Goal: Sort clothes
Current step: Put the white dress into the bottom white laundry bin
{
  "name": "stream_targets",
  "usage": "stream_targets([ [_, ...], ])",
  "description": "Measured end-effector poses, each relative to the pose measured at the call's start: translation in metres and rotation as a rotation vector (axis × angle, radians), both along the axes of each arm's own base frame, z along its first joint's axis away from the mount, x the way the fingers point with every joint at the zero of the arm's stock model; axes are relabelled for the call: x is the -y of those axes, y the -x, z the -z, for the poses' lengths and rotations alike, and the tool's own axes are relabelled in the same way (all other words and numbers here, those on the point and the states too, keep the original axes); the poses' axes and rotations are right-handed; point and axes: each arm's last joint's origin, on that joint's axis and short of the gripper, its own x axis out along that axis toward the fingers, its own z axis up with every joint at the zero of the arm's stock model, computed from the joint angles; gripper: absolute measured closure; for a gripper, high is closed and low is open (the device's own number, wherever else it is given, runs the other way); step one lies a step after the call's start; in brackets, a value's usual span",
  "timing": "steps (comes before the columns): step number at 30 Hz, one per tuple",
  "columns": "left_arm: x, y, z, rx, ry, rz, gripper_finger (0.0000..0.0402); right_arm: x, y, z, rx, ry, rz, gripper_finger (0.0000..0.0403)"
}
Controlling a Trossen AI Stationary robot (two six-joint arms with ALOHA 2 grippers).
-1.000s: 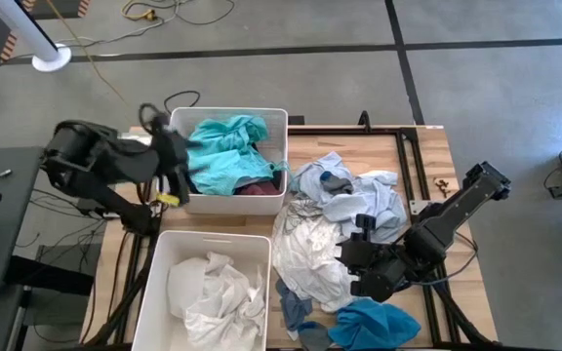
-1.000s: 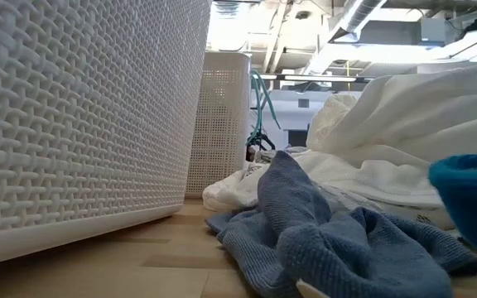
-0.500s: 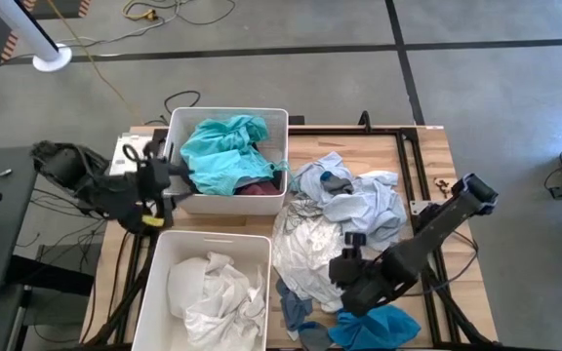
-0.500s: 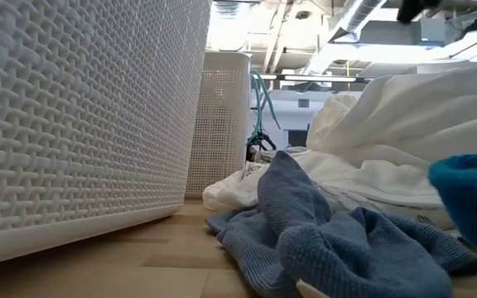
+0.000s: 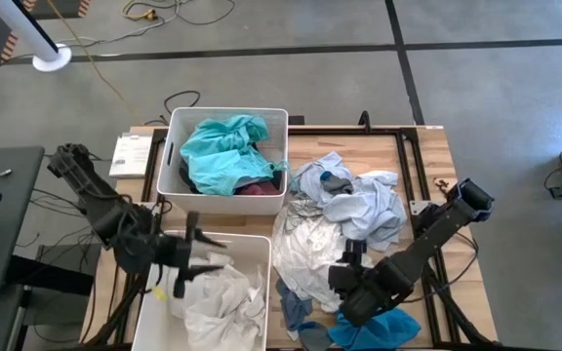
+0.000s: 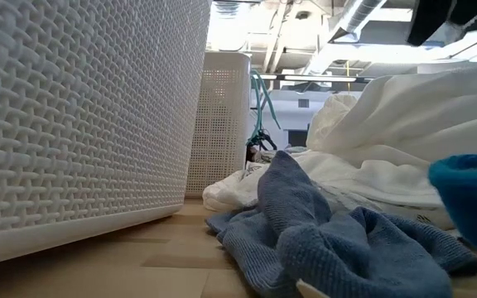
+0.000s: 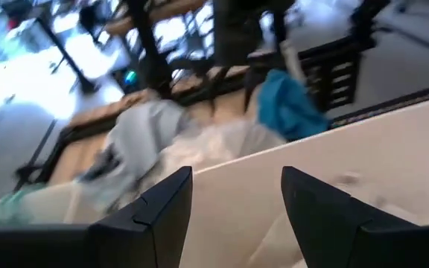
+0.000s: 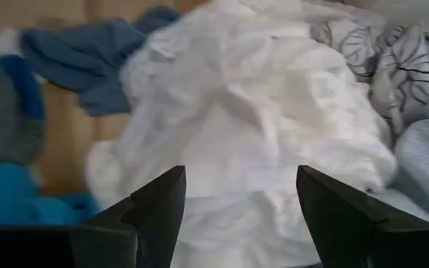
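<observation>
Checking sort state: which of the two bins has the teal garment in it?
The bin farther from the camera's bottom edge holds the teal garment; the nearer bin holds only white clothes.

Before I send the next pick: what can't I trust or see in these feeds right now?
- Maroon garment: high view, mostly buried under the teal garment in the far bin.
- Left wrist view: blurred; pile details unreadable past the open left hand.
- Low view: the near bin blocks the table's left side; only part of one hand is in sight.
- Bright blue garment: low view, cut off by the edge.
- Right hand: open, nothing between its fingers.
</observation>
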Motion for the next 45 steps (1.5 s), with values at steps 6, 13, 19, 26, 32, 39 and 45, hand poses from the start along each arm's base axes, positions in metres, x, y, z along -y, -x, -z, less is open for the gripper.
stream_targets([
  [6, 0.016, 0.000, 0.022, 0.080, 0.008, 0.133, 0.0201, 0.006, -0.001, 0.000, 0.014, 0.022, 0.075, 0.0130],
  [13, 0.021, 0.002, 0.026, 0.109, 0.003, 0.172, 0.0201, 0.013, -0.012, 0.009, 0.054, -0.007, 0.084, 0.0130],
  [19, 0.030, -0.004, 0.031, 0.113, -0.027, 0.224, 0.0201, 0.025, -0.017, 0.044, 0.036, -0.022, 0.103, 0.0130],
  [26, 0.039, -0.012, 0.042, 0.086, -0.062, 0.229, 0.0201, 0.037, -0.021, 0.083, 0.061, -0.114, 0.108, 0.0130],
  [32, 0.043, -0.015, 0.048, 0.067, -0.078, 0.231, 0.0201, 0.050, -0.017, 0.112, 0.077, -0.179, 0.156, 0.0132],
  [39, 0.043, -0.015, 0.047, 0.071, -0.082, 0.230, 0.0201, 0.061, -0.012, 0.130, 0.111, -0.218, 0.220, 0.0167],
  [45, 0.043, -0.016, 0.047, 0.071, -0.082, 0.230, 0.0201, 0.063, -0.012, 0.134, 0.116, -0.237, 0.216, 0.0313],
])
